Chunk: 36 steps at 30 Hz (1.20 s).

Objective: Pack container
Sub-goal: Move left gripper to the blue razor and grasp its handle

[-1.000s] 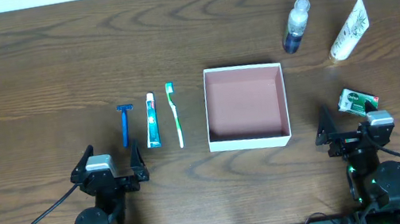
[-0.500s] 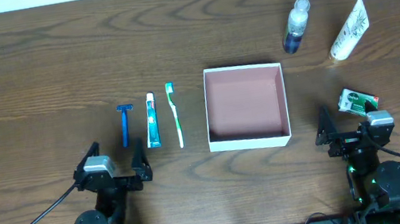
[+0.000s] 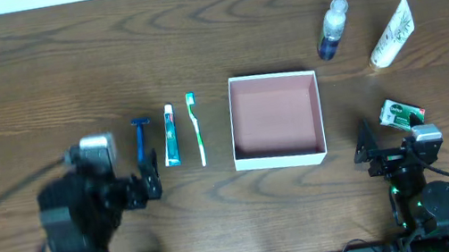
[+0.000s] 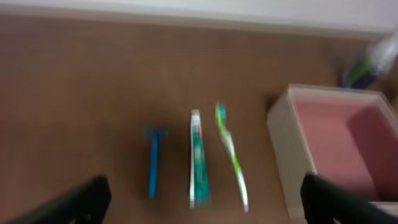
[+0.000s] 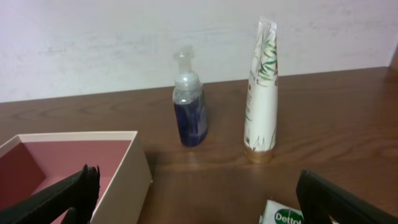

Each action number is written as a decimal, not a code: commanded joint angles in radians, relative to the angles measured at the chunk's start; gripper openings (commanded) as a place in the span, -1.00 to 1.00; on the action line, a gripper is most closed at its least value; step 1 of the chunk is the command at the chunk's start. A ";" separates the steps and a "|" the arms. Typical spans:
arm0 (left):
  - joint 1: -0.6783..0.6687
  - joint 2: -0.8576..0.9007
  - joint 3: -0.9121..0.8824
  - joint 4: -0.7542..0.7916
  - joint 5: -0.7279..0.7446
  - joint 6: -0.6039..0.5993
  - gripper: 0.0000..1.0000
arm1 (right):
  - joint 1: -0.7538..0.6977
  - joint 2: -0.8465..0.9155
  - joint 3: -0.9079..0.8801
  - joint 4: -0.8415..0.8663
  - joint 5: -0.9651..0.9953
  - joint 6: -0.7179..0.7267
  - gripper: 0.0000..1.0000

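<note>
My left pincer (image 4: pixel 204 188), spread wide, faces the blue plastic razor (image 4: pixel 153 165) and teal-and-white toothpaste tube (image 4: pixel 198 155) at 12 o'clock, long axes 12-to-6. The shallow white cardboard container (image 3: pixel 280 159) sits at its 2 o'clock.

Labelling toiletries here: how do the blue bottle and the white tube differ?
The bottle is clear with dark blue liquid; the tube is opaque white with a leaf print. The tube stands taller than the bottle. The bottle ends in a pump top; the tube tapers to a flat crimped end. Both stand upright on the table, apart, outside the container.
</note>
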 commanded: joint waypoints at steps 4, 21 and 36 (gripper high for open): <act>0.000 0.414 0.383 -0.378 0.061 0.016 0.96 | -0.005 -0.006 -0.002 -0.004 -0.004 -0.010 0.99; -0.048 0.858 0.588 -0.358 -0.244 0.057 0.96 | -0.005 -0.006 -0.002 -0.004 -0.004 -0.010 0.98; -0.045 1.164 0.586 -0.290 -0.248 0.083 0.96 | -0.005 -0.006 -0.002 -0.004 -0.004 -0.010 0.99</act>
